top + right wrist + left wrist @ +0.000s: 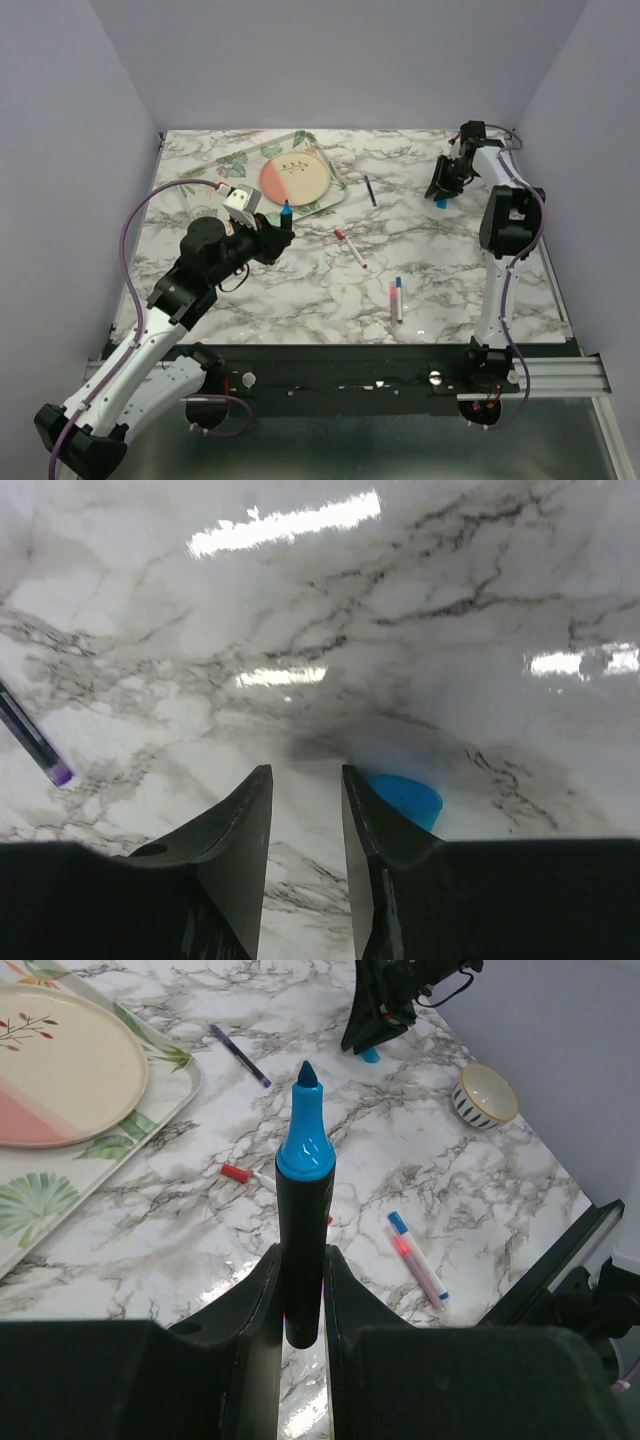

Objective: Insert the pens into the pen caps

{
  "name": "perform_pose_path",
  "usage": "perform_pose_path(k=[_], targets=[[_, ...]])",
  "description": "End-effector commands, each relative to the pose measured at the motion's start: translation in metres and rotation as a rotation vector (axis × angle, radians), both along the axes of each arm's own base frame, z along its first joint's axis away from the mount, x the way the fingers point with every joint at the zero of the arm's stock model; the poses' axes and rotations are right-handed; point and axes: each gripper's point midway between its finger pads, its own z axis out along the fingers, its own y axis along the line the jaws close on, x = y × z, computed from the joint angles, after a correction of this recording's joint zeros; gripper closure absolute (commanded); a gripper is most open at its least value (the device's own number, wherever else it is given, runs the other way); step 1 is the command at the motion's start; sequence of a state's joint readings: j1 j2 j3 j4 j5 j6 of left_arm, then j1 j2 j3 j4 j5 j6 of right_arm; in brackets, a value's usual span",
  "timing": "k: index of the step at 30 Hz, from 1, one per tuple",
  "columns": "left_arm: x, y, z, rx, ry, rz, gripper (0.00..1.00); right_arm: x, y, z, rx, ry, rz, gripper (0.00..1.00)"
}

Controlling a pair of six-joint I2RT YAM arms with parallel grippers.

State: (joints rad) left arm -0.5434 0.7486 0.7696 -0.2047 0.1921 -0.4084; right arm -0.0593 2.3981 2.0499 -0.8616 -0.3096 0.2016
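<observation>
Two arms busy: one presents a pen, the other reaches for a cap.
Left gripper [302, 1260]: clamped on the chunky dark marker [303, 1210], blue tip pointing up, likely so a cap can slide on.
Right gripper [306, 780]: jaws apart, nothing between them, low over the far right of the table [450, 290].
Bright blue cap [408, 798]: lying just outside one finger [365, 825], not grasped.
Spare pens: white red-tipped pen [350, 247], pink-and-white pen [397, 300], navy pen [370, 190], loose mid-table.
</observation>
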Motion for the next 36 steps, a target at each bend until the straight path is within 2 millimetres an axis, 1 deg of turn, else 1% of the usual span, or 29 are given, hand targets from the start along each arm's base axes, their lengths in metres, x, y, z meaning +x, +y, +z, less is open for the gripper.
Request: perform_pose_path(k=[1, 2, 3, 4, 5, 6, 7, 9, 10, 11, 12, 13, 14, 15, 17, 18, 19, 20, 23, 30, 32, 33, 36], targets=[[-0.004, 0.001, 0.006, -0.019, -0.027, -0.011, 1.00, -0.025, -0.001, 0.012, -0.060, 0.006, 0.028, 0.59], [-0.003, 0.001, 0.006, -0.020, -0.029, -0.011, 1.00, -0.025, 0.001, 0.017, -0.047, -0.006, 0.018, 0.59], [-0.003, 0.000, 0.007, -0.022, -0.031, -0.013, 1.00, -0.023, 0.001, 0.031, -0.045, -0.037, 0.011, 0.59], [-0.004, 0.000, 0.007, -0.022, -0.029, -0.014, 1.00, -0.023, 0.001, 0.039, -0.047, -0.051, -0.001, 0.58], [-0.004, -0.001, 0.006, -0.024, -0.027, -0.018, 1.00, -0.023, 0.000, 0.042, -0.048, -0.056, -0.028, 0.57], [-0.004, -0.001, 0.006, -0.023, -0.026, -0.018, 1.00, -0.022, -0.006, 0.053, -0.076, -0.083, -0.061, 0.55], [-0.004, -0.001, 0.007, -0.024, -0.026, -0.020, 1.00, -0.023, -0.008, 0.055, -0.086, -0.086, -0.084, 0.53], [-0.005, -0.001, 0.007, -0.024, -0.030, -0.020, 1.00, -0.025, -0.017, 0.052, -0.130, -0.093, -0.131, 0.50], [-0.004, 0.000, 0.007, -0.024, -0.030, -0.017, 1.00, -0.024, -0.020, 0.052, -0.147, -0.104, -0.141, 0.46], [-0.004, 0.000, 0.008, -0.024, -0.031, -0.016, 1.00, -0.026, -0.023, 0.047, -0.169, -0.095, -0.135, 0.45], [-0.005, 0.001, 0.008, -0.025, -0.033, -0.014, 1.00, -0.024, -0.032, 0.046, -0.214, -0.095, -0.146, 0.44], [-0.005, 0.000, 0.008, -0.024, -0.031, -0.016, 1.00, -0.025, -0.036, 0.035, -0.243, -0.065, -0.143, 0.42], [-0.005, 0.000, 0.008, -0.024, -0.031, -0.016, 1.00, -0.030, -0.041, 0.031, -0.269, -0.031, -0.131, 0.41], [-0.005, 0.000, 0.008, -0.025, -0.031, -0.019, 1.00, -0.025, -0.051, 0.034, -0.327, -0.036, -0.143, 0.41], [-0.005, 0.000, 0.007, -0.026, -0.030, -0.018, 1.00, -0.026, -0.058, 0.026, -0.371, -0.008, -0.132, 0.39], [-0.005, -0.001, 0.007, -0.025, -0.028, -0.021, 1.00, -0.024, -0.063, 0.025, -0.396, -0.010, -0.140, 0.39], [-0.005, -0.001, 0.007, -0.027, -0.029, -0.023, 1.00, -0.019, -0.063, 0.026, -0.402, -0.023, -0.135, 0.39], [-0.004, -0.002, 0.007, -0.026, -0.026, -0.023, 1.00, -0.018, -0.064, 0.023, -0.408, -0.021, -0.122, 0.39], [-0.004, -0.002, 0.004, -0.022, -0.018, -0.024, 1.00, -0.010, -0.058, 0.024, -0.391, -0.042, -0.085, 0.39], [0.000, -0.003, 0.000, -0.012, -0.006, -0.018, 1.00, -0.009, -0.045, 0.013, -0.378, -0.038, -0.045, 0.39], [0.001, -0.004, -0.001, -0.009, -0.002, -0.018, 1.00, -0.011, -0.040, 0.006, -0.379, -0.022, -0.028, 0.39], [0.001, -0.004, -0.003, -0.007, 0.003, -0.020, 1.00, -0.008, -0.041, 0.008, -0.388, -0.027, -0.038, 0.39], [0.003, -0.005, -0.005, -0.003, 0.008, -0.018, 1.00, -0.011, -0.043, 0.006, -0.398, -0.007, -0.048, 0.39]])
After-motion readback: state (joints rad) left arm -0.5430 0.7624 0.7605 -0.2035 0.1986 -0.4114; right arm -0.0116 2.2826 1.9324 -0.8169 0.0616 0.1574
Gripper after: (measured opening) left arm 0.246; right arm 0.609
